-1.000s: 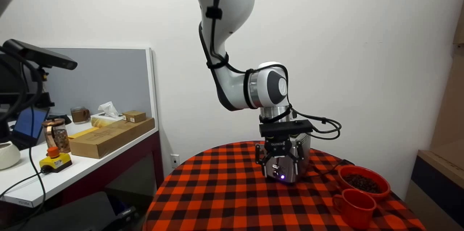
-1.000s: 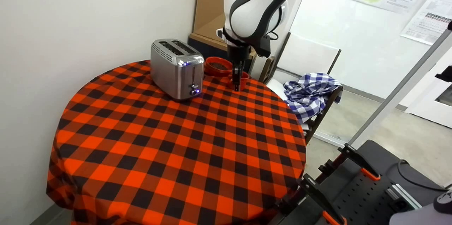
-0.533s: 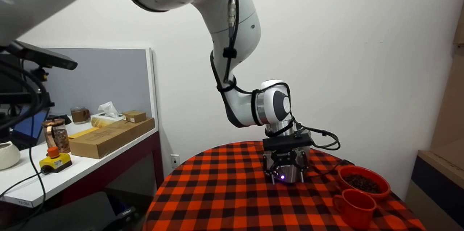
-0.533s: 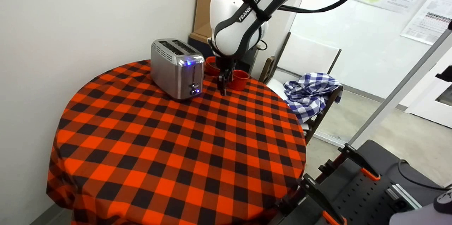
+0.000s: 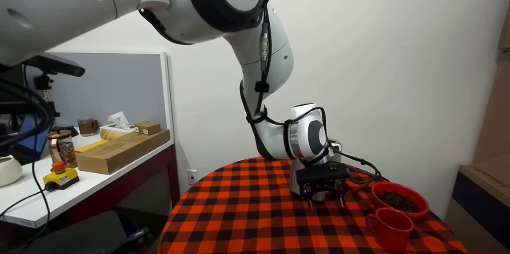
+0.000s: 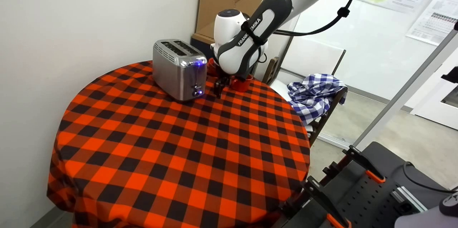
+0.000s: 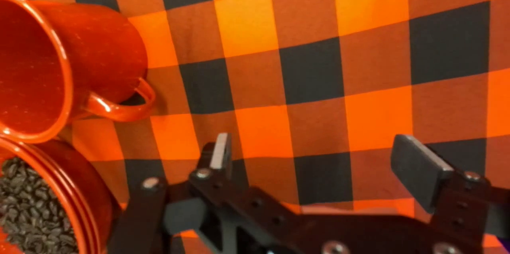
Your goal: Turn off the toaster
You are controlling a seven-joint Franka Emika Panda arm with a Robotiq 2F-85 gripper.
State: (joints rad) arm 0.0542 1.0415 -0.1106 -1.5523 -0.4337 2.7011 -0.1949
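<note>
The silver two-slot toaster (image 6: 168,70) stands upright on the checked tablecloth by the wall. Its narrow front carries a lever slot, a small knob and a lit purple light (image 6: 200,92). In an exterior view the toaster (image 5: 295,178) is mostly hidden behind the gripper and wrist, and its light is covered. My gripper (image 5: 326,203) points down, low over the cloth in front of the toaster's front end. A gap shows between the gripper (image 6: 218,90) and the toaster. In the wrist view the gripper (image 7: 316,154) is wide open with only cloth between its fingers.
A red cup (image 5: 389,230) and a red bowl of dark beans (image 5: 398,198) stand beside the gripper; the wrist view shows the cup (image 7: 95,46) and bowl (image 7: 75,190) at left. The toaster's cord runs toward the bowl. The wall is close behind the toaster.
The arm has come down and the gripper has moved lower, rightward in an exterior view and closer to the toaster's front. It now covers the toaster's light there. The gripper stays open; the toaster has not moved.
</note>
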